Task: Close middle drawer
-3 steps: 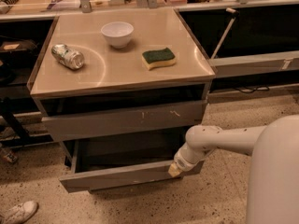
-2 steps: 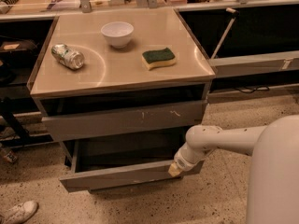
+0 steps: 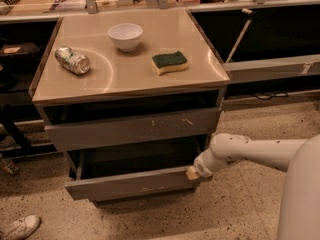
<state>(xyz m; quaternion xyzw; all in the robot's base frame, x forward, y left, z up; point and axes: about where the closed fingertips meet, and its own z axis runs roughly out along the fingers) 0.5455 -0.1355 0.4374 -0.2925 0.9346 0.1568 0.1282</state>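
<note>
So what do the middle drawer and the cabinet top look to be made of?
The middle drawer looks like grey-painted wood or board, matte: flat dull front, pale scuffs. The cabinet top looks like smooth tan laminate or metal, semi-glossy: soft glare and a curved ring mark. The gripper sits at the drawer front's right end.

Pulled-out middle drawer (image 3: 130,185) below scratched drawer front (image 3: 132,128), gripper (image 3: 192,173) at its right front corner, white arm (image 3: 250,151) from the right, white bowl (image 3: 125,35), green sponge (image 3: 170,62) and crushed can (image 3: 72,60) on tan countertop (image 3: 125,79)
</note>
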